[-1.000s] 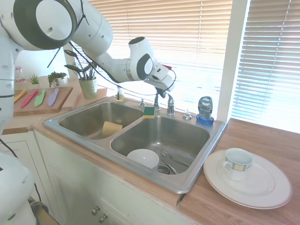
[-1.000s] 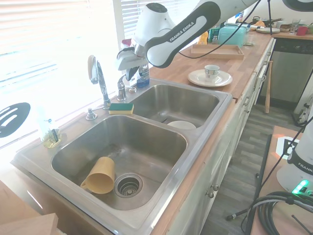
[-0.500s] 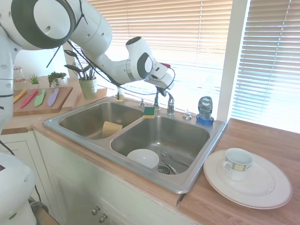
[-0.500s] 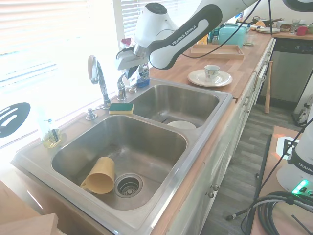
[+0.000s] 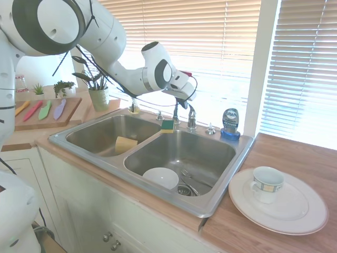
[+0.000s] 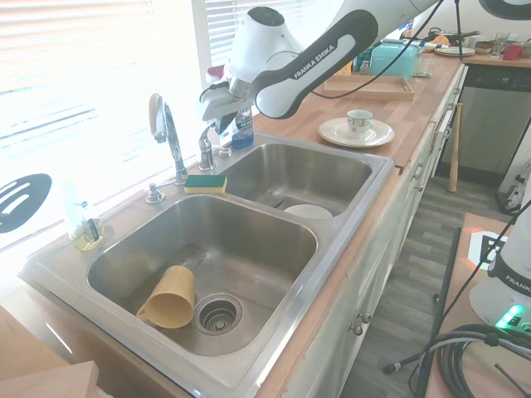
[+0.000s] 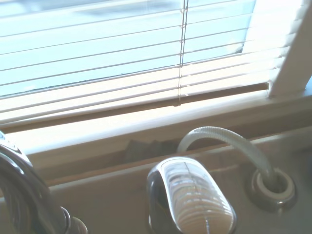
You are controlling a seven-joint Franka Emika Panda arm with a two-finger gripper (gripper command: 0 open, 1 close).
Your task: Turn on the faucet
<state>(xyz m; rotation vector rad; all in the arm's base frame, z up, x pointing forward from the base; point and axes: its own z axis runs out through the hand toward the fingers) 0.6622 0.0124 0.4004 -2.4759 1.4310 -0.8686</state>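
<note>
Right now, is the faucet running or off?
Off. No water falls from the faucet spout, and the sink basins look dry.

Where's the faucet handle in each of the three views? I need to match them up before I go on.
First exterior view: faucet handle at the sink's back rim, below the gripper, left of the blue soap bottle.
Second exterior view: handle right of the spout, above the sponge.
Wrist view: rounded chrome handle, bottom centre.
Shared landmark: the window blinds.
</note>
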